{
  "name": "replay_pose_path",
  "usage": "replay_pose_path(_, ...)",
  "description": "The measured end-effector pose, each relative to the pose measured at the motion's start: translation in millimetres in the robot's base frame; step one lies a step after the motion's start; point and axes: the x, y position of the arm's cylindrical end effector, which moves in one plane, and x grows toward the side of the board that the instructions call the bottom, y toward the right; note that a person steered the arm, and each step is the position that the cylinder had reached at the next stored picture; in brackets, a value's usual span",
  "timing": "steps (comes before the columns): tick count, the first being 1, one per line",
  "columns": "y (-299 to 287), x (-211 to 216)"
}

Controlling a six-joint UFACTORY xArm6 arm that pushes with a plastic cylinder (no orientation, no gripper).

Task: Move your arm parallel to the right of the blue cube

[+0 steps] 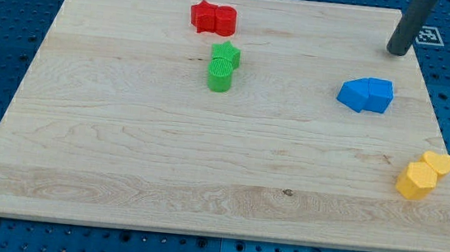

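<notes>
My tip [397, 51], with no pincer shown, should be brought down level beside the blue cube [367, 95], untouched

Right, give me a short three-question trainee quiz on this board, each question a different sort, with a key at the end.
1. True or false: my tip is touching the blue blocks.
2. Multiple choice: which blocks lie nearest the view's bottom right corner of the wooden board? A) red blocks B) green blocks C) yellow blocks
3. Fill in: the red blocks lie toward the view's ____ from the green blocks.

Key: 1 false, the tip stands apart, toward the view's top and slightly right of the blue blocks; 2 C; 3 top.
</notes>
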Motion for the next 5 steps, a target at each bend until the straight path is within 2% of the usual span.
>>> replay_pose_path(2,37.4,10.8)
replay_pose_path(5,34.7,110.8)
